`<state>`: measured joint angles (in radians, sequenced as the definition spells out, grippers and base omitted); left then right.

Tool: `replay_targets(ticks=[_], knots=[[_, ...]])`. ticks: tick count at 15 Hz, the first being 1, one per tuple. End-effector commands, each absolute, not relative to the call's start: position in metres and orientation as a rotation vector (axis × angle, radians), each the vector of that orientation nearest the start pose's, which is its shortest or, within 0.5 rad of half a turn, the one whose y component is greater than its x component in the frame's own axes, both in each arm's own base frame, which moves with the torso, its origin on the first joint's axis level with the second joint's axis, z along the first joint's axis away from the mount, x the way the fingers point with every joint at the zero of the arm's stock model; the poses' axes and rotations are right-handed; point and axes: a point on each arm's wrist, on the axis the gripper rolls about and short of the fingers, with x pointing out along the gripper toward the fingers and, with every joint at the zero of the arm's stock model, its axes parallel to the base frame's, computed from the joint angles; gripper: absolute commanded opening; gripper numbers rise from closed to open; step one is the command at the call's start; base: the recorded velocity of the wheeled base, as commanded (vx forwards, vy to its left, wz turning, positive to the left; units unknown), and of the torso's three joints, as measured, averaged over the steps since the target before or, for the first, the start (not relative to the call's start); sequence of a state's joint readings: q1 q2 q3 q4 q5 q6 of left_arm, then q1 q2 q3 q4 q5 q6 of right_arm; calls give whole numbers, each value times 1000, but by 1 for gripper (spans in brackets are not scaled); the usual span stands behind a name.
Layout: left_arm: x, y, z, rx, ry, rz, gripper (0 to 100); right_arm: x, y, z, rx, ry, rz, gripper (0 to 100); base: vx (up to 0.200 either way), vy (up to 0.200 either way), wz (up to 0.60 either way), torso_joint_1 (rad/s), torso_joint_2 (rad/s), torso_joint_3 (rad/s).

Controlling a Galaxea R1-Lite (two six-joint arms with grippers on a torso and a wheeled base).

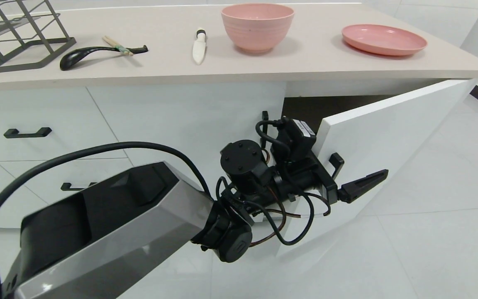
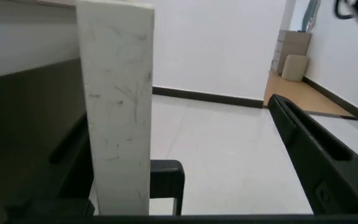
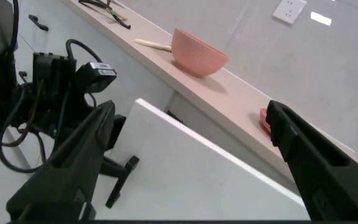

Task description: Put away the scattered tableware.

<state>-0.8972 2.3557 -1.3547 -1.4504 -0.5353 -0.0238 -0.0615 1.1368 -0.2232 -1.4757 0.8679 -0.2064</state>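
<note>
Left pincer (image 2: 179,124) open, edge of the cabinet door (image 1: 388,133) between its fingers (image 2: 316,155), right pincer (image 3: 190,107) open nearby, pink bowl (image 1: 257,25), pink plate (image 1: 384,39), white knife (image 1: 199,47) and black spoon (image 1: 81,54) lying on the worktop (image 1: 305,62).

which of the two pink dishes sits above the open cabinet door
The flat pink plate, on the right above the open door; the deep pink bowl stands further left, next to the white utensil.

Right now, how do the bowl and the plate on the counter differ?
The bowl is deep with tall sides; the plate is flat and shallow. The bowl stands near the middle of the counter; the plate lies farther to the robot's right, above the open cabinet door. Both are pink and sit upright on the counter.
</note>
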Motion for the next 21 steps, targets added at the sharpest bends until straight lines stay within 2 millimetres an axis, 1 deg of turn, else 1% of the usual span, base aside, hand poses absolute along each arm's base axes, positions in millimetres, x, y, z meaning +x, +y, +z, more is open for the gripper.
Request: replay_targets(ticks=[1,2,3,4,5,6,7,8,11,13,14,17,20,21], knots=[[273,-367,151,-115,-494,-1420,100,119,10,233,-455,-609,729,100,0,0,0,0,0,0],[267,-367,149,-120,-506,-1430,100,117,10,234,-460,-619,726,100,0,0,0,0,0,0],[258,-362,141,-120,-496,-1443,100,115,10,235,-462,-625,726,100,0,0,0,0,0,0],[251,-355,131,-108,-430,-1452,100,113,10,236,-465,-631,725,100,0,0,0,0,0,0],[246,-349,126,-97,-390,-1457,100,111,10,236,-468,-638,724,100,0,0,0,0,0,0],[241,-343,126,-90,-371,-1459,100,111,10,239,-471,-647,722,100,0,0,0,0,0,0],[241,-342,130,-92,-379,-1459,100,110,10,242,-479,-661,718,100,0,0,0,0,0,0],[240,-342,133,-96,-389,-1461,100,108,10,249,-494,-693,710,100,0,0,0,0,0,0],[234,-349,132,-104,-390,-1483,100,96,11,281,-547,-830,670,100,0,0,0,0,0,0],[222,-356,131,-110,-384,-1514,100,84,11,303,-564,-924,631,100,0,0,0,0,0,0],[216,-360,129,-112,-376,-1532,100,82,11,307,-570,-943,623,100,0,0,0,0,0,0],[205,-371,119,-114,-354,-1568,100,76,12,309,-581,-966,614,100,0,0,0,0,0,0],[196,-381,118,-125,-364,-1594,100,68,12,314,-596,-1000,606,100,0,0,0,0,0,0],[193,-386,117,-130,-372,-1603,100,66,12,319,-605,-1019,601,100,0,0,0,0,0,0]])
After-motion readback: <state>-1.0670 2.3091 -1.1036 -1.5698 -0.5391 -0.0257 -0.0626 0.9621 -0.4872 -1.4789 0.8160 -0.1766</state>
